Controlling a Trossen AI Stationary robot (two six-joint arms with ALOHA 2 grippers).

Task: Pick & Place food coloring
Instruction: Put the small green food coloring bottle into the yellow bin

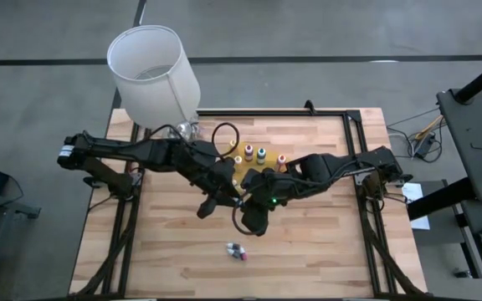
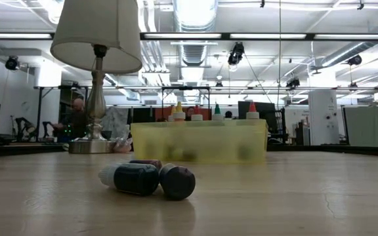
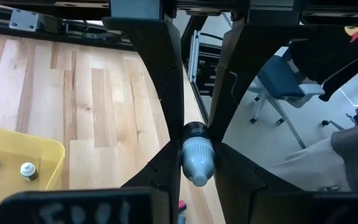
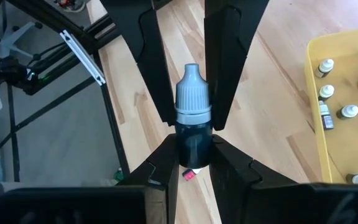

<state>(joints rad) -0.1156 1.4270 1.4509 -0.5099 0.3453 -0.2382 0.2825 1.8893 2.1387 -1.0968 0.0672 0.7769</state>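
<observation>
Both arms meet over the table's middle, above the wood. My left gripper (image 1: 208, 206) is shut on a small dark food coloring bottle with a pale cap (image 3: 196, 158). My right gripper (image 1: 253, 221) is shut on the same bottle. Behind them, a yellow tray (image 1: 243, 171) holds several upright bottles with pale tips (image 2: 216, 113). A few tiny dark vials (image 2: 147, 178) lie on their sides on the wood near the front edge (image 1: 238, 250). Neither gripper shows in the low view. My left gripper pinches the bottle's dark body (image 3: 196, 132) between its two fingers, just behind the cap. The pale cap points back toward the wrist. The bottle is clear of the table, far above the wood. My right gripper pinches the bottle's dark body (image 4: 194, 144) between its two fingers, below the cap's collar. The bottle lies along the fingers, and its pale tip points out past them. It is lifted clear of the table.
A lamp with a white shade (image 1: 152, 71) stands at the table's far left, its metal base (image 2: 92, 145) on the wood. Black frame rails (image 1: 354, 159) run along the edges. Bare wood lies at the front right.
</observation>
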